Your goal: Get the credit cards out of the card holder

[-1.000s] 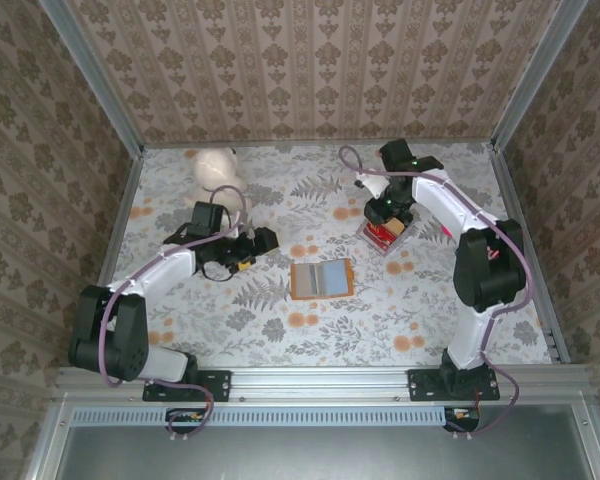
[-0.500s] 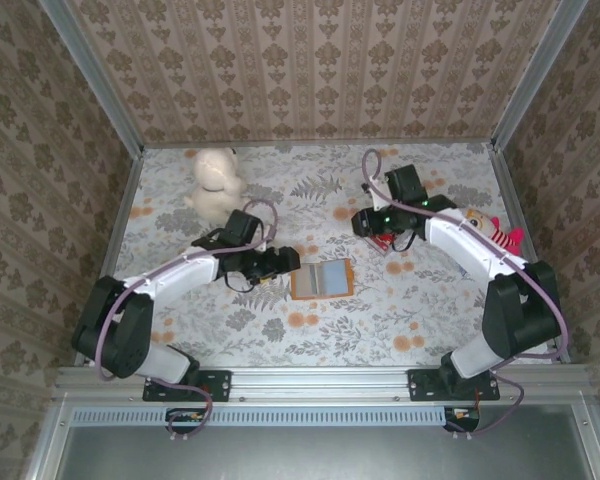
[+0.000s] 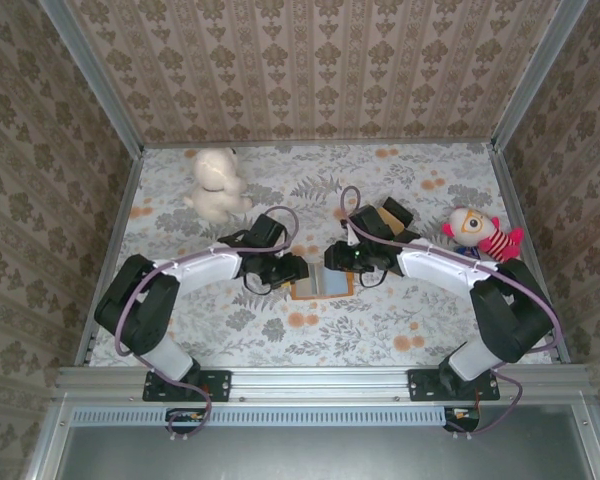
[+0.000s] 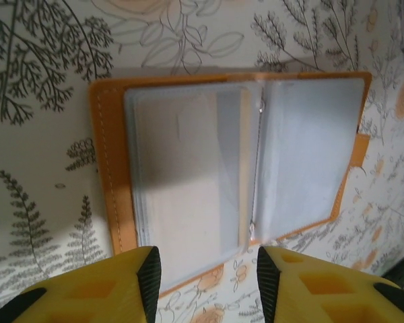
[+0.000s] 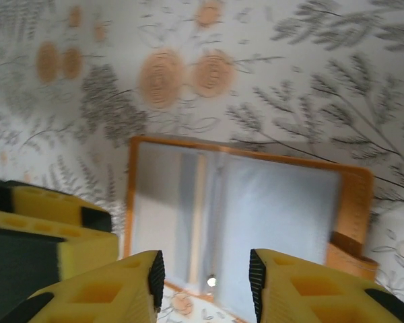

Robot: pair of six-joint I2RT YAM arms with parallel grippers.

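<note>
From above, the card holder is lying open in the middle of the tabletop, left fingers and right fingers hovering at its edges. Left wrist: the left fingers are hanging narrowly parted over its pages, empty. Right wrist: the right fingers are doing likewise.

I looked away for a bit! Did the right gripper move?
Yes. The right gripper came left and closer, ending at the far edge of the wallet, which stayed put.
</note>
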